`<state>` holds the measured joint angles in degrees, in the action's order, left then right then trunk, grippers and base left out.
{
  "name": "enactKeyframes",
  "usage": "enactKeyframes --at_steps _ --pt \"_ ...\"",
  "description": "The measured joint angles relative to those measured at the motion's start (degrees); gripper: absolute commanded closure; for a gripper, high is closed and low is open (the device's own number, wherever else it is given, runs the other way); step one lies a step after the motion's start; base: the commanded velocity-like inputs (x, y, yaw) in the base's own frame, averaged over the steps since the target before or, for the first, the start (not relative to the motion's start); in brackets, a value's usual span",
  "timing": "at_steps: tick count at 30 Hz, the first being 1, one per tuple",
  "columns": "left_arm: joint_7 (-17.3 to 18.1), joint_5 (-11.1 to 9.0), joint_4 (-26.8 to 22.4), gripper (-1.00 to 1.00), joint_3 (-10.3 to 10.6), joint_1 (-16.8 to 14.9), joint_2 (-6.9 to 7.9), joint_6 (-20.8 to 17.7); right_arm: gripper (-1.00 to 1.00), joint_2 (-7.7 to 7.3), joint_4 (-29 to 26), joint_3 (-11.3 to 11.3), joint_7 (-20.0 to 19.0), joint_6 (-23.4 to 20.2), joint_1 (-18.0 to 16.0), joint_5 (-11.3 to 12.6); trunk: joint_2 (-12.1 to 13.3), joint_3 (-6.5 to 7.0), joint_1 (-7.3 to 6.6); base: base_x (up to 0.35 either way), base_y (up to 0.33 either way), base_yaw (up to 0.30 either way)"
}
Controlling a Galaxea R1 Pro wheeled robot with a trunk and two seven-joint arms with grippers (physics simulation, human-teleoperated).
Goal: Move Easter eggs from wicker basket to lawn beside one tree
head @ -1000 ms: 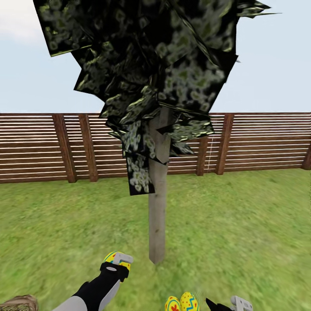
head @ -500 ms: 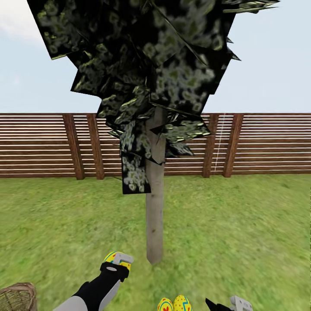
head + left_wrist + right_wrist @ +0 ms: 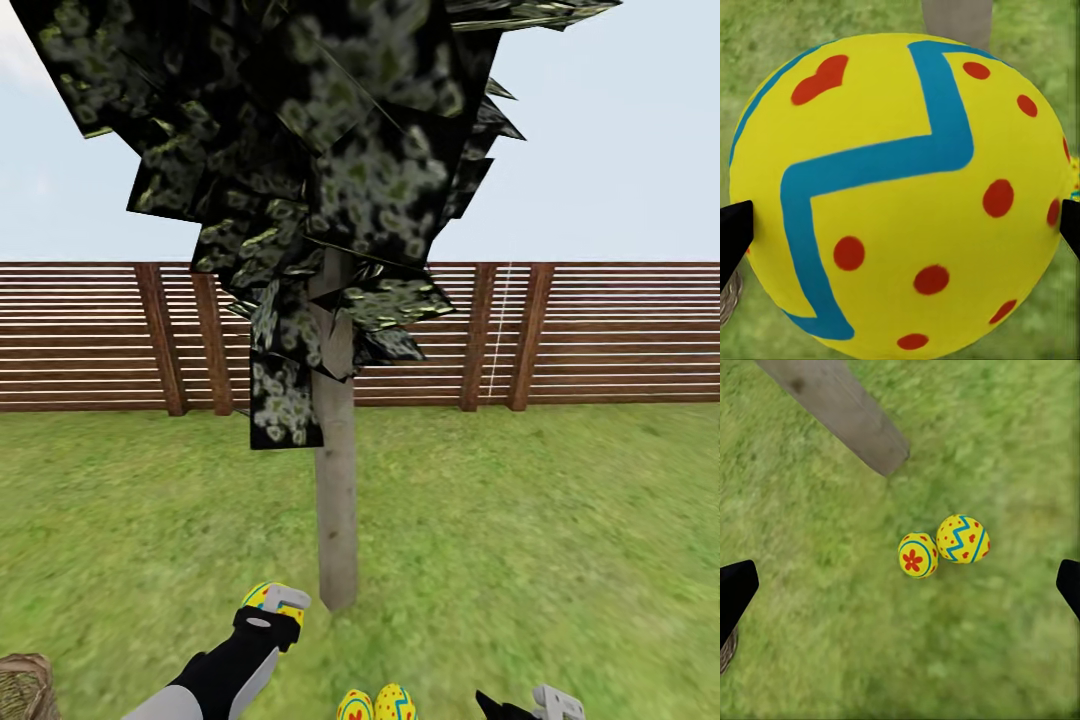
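Left gripper held the last egg, fingers clamped on its sides, above the lawn just left of the tree. Flower egg and zigzag egg lay touching near the trunk. Right gripper spread wide, empty. Wicker basket far left. Risk: a release from height could send the egg rolling away, or knock the pair.

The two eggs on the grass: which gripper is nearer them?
Right. The right gripper hovers open just beside the two eggs; the left gripper, shut on the third egg, sits farther off, nearer the trunk.
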<state>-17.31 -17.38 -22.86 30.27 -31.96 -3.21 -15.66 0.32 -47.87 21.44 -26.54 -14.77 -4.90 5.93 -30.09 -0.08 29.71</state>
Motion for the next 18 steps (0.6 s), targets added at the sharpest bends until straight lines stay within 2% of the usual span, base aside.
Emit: enactKeyframes --at_steps 6,18 --pt "0.29 0.00 0.01 1.00 0.00 0.00 0.06 2.19 -1.00 -0.07 0.00 0.02 -0.05 -0.01 0.00 0.06 0.00 0.00 0.00 0.000 -0.005 0.000" --pt "0.39 -0.04 0.20 1.00 -0.34 0.03 0.08 4.94 -1.00 -0.01 0.02 0.06 -0.31 0.03 0.03 -0.07 -4.73 -2.05 2.63 0.000 0.000 0.000"
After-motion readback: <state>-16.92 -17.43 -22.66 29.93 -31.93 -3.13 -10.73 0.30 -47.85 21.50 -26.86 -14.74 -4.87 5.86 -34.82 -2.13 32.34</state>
